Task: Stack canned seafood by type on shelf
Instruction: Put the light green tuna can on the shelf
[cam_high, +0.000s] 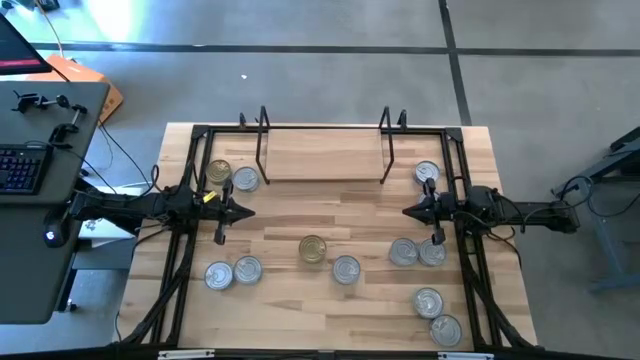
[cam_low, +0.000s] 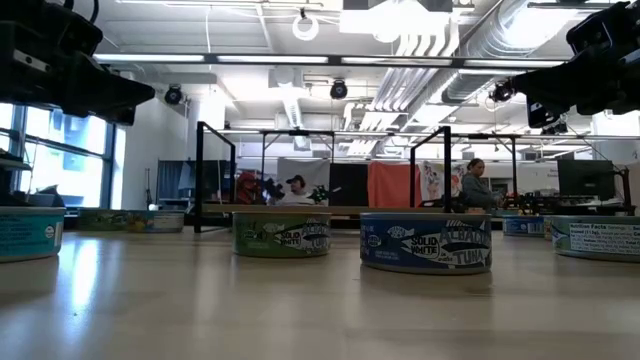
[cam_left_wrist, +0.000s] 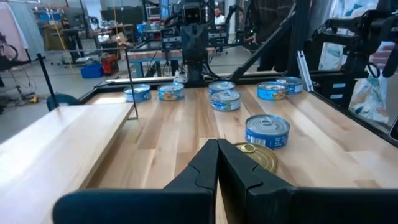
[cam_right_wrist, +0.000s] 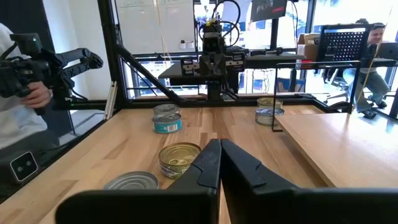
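Several short round tins stand on their bases on the wooden tabletop. A gold-lidded tin (cam_high: 218, 172) and a silver one (cam_high: 245, 179) sit at the far left, and two silver tins (cam_high: 427, 173) at the far right. Another gold-lidded tin (cam_high: 312, 249) stands mid-table beside a silver tin (cam_high: 346, 268). Pairs stand at the near left (cam_high: 218, 275) and at the right (cam_high: 403, 252), with more near the right corner (cam_high: 428, 301). The shelf (cam_high: 322, 155) stands at the far edge with nothing on its board. My left gripper (cam_high: 250, 211) (cam_left_wrist: 217, 146) and right gripper (cam_high: 408, 211) (cam_right_wrist: 220, 146) hover shut above the table, facing each other.
The shelf's black wire end loops (cam_high: 262, 140) (cam_high: 386, 140) stand upright. A black frame (cam_high: 190, 180) runs along the table's sides. A desk with a keyboard (cam_high: 20, 165) is beyond the left edge. A person's hand (cam_right_wrist: 31, 93) holds a device beyond the table; people sit in the room behind (cam_low: 478, 185).
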